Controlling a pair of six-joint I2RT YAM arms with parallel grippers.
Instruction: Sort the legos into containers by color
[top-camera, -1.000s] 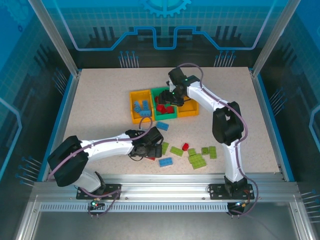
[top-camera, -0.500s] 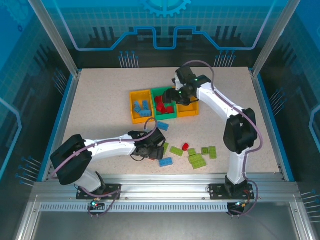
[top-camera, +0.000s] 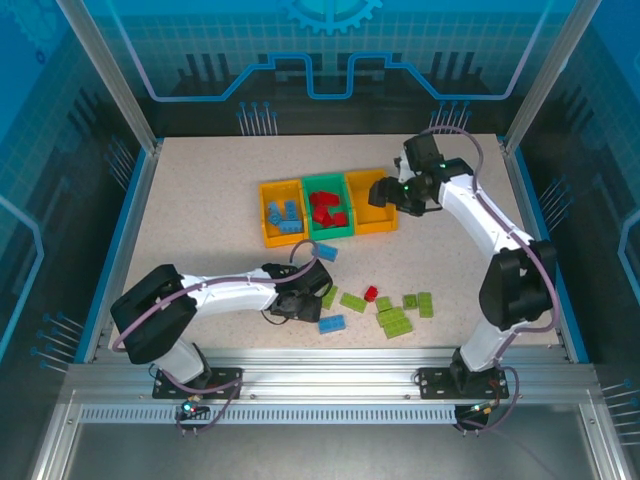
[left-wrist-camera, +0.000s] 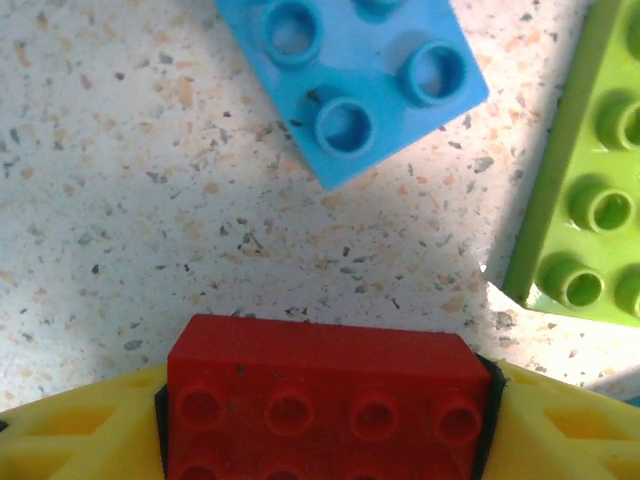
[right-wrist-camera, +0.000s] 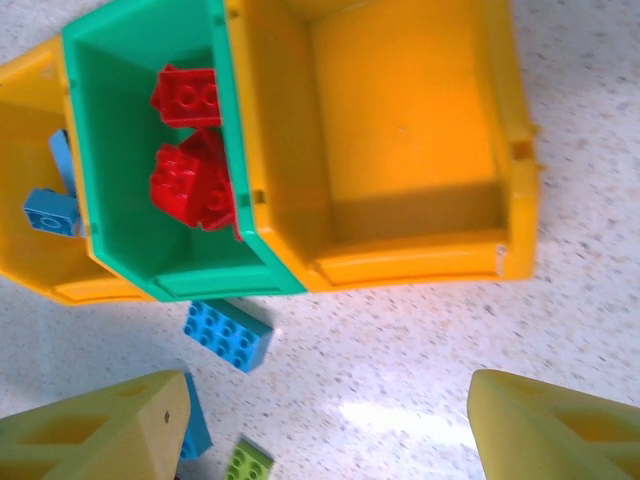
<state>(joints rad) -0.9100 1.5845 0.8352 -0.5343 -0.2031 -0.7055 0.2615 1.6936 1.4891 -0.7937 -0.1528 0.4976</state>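
Right pincer (top-camera: 385, 195): shifted rightward off green bin (top-camera: 327, 236), now by orange bin (right-wrist-camera: 400, 265) adjoining it, spread. Left pincer (top-camera: 298, 305): pinching red lego (left-wrist-camera: 320, 375), nearward of green bin.

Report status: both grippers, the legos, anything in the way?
Left gripper shut on red lego. Right gripper open, empty, by the empty orange bin. Blue lego and lime lego lie close to left jaws.
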